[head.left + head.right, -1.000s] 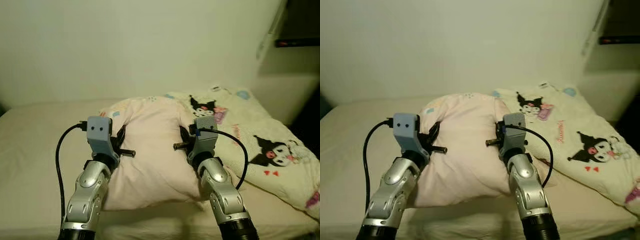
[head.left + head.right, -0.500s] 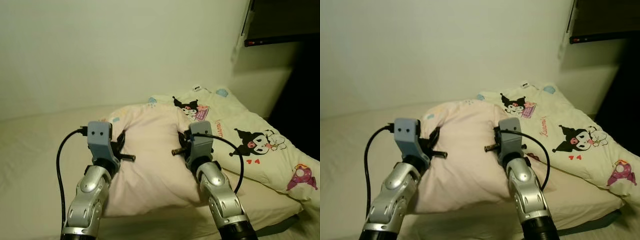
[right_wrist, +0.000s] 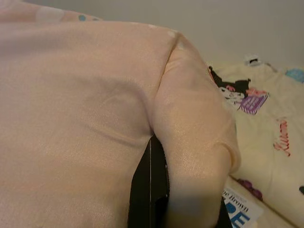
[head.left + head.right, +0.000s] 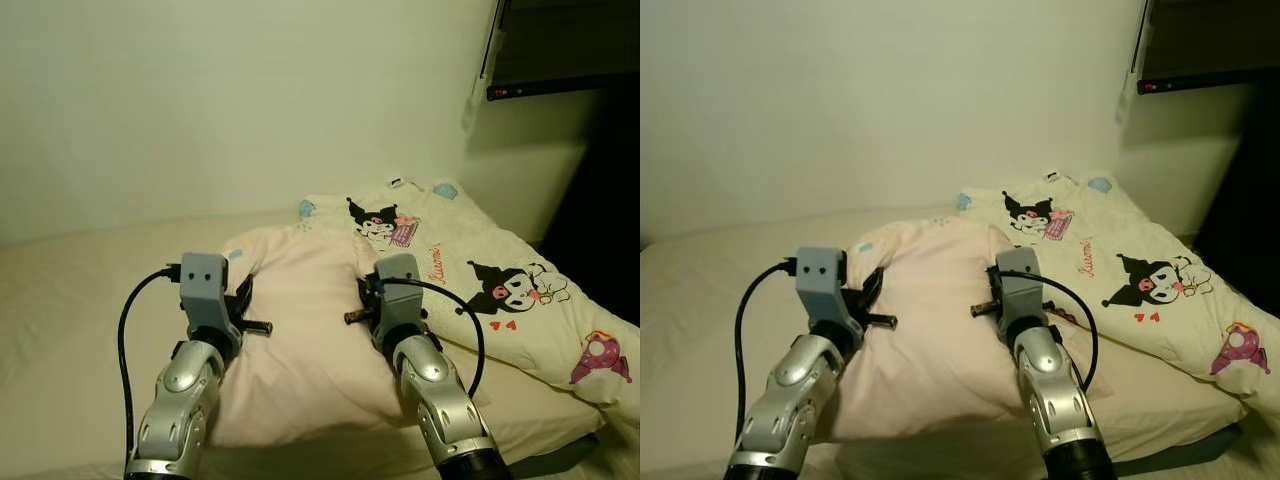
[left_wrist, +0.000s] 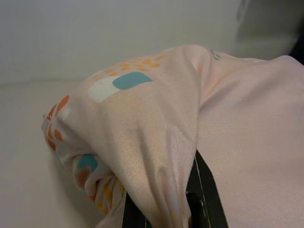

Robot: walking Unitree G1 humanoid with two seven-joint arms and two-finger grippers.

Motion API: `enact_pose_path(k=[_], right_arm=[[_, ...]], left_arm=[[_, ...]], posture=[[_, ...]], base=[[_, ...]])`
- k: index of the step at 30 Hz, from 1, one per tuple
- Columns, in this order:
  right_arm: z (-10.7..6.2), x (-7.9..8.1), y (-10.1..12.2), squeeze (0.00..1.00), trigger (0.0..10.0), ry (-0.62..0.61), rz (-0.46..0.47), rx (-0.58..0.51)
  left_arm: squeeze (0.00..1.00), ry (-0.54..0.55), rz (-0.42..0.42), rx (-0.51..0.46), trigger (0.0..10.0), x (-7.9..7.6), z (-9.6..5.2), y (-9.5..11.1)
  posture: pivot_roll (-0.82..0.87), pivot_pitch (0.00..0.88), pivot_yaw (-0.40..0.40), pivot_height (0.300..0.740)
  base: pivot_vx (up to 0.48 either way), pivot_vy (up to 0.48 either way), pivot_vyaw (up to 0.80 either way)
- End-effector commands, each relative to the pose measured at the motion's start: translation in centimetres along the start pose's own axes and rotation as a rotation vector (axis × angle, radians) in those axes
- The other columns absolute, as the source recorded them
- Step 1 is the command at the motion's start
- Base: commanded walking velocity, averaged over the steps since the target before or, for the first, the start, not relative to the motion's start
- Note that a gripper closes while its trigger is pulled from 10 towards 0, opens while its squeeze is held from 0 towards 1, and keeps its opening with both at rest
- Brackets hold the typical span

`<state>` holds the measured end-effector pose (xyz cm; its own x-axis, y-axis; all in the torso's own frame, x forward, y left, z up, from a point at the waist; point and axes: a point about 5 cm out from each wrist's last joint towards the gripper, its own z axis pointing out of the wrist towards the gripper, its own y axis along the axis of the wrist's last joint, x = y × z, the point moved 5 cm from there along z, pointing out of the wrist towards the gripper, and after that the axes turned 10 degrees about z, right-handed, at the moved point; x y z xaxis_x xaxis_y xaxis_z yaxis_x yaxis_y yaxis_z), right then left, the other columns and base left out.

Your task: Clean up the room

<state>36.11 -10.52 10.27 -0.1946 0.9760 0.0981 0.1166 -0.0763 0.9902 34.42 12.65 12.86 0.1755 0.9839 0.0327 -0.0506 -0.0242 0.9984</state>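
A pale pink pillow (image 4: pixel 305 320) with small coloured patches on one corner is held over the cream bed (image 4: pixel 70 330) between my two arms. My left gripper (image 4: pixel 243 293) is shut on the pillow's left edge; the fabric (image 5: pixel 142 133) bunches over its black fingers (image 5: pixel 202 190). On the pillow's right edge my right gripper (image 4: pixel 368 292) is shut, and the cloth (image 3: pixel 190 128) folds around its dark fingers (image 3: pixel 149 190).
A cream duvet (image 4: pixel 480 290) printed with black cartoon figures lies crumpled on the right of the bed. A plain wall (image 4: pixel 250 100) stands behind. A dark shelf (image 4: pixel 560 85) is at the upper right. The bed's left half is bare sheet.
The camera has swung right and drawn back, so more of the duvet and the dark right side show. Both grippers still hold the pillow, now a little lower over the bed.
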Motion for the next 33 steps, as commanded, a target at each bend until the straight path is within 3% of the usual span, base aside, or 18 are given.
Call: enact_pose_path(k=[1, 33], right_arm=[[-0.01, -0.27, 0.27, 0.0, 10.0, -0.017, 0.021, -0.017], [-0.27, -0.62, 0.41, 0.0, 10.0, -0.025, 0.032, -0.028]], left_arm=[[0.0, 0.032, 0.007, 0.002, 10.0, 0.84, -0.21, -0.1], [0.0, 0.036, -0.017, -0.007, 10.0, 0.04, 0.53, -0.05]], posture=[[-0.11, 0.014, 0.026, 0.74], [-0.14, 0.045, 0.016, 0.74]], base=[[0.0, 0.0, 0.0], [0.0, 0.0, 0.0]])
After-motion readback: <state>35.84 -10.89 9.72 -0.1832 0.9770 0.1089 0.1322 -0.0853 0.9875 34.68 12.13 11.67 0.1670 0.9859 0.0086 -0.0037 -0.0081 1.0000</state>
